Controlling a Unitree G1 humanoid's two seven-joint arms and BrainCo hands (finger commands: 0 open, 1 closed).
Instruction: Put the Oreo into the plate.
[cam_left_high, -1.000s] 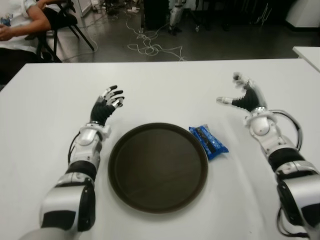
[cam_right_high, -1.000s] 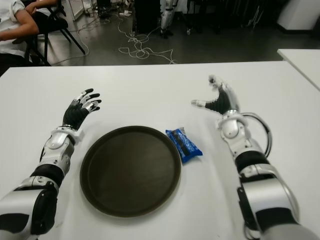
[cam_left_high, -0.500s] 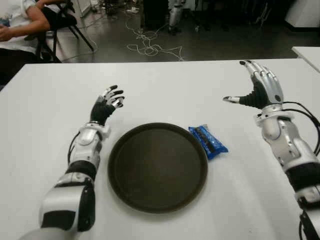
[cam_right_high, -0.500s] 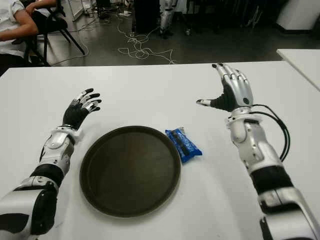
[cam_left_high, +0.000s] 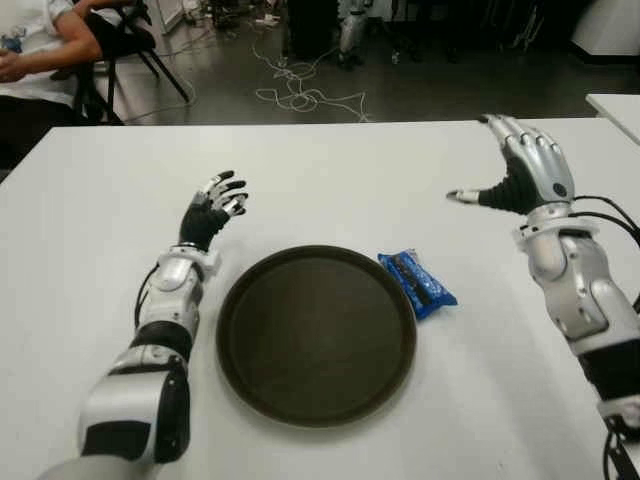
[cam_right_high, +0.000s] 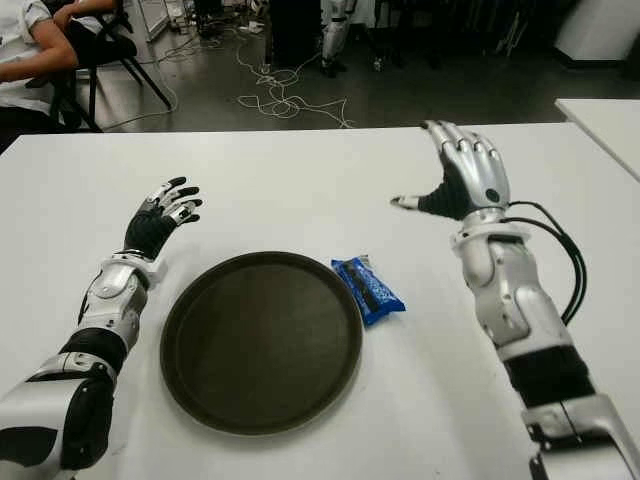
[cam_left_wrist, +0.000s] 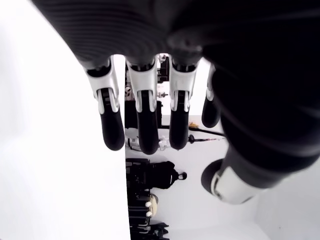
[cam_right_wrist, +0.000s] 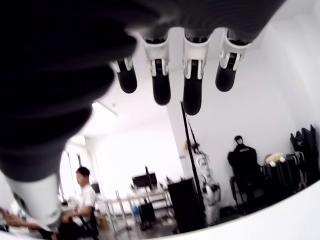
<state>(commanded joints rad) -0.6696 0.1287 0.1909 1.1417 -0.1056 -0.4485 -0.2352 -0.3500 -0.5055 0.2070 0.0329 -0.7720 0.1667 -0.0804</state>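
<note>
Lying beside plate, Oreo label unreadable.

The bench is plain white. On it sits a dark brown plate, uniform in tone with no pattern. The Oreo pack is bright blue with a black band along its middle. Each hand is silver-grey and black: the left hand shows white fingers with black tips, the right hand a silver back with black palm.
</note>
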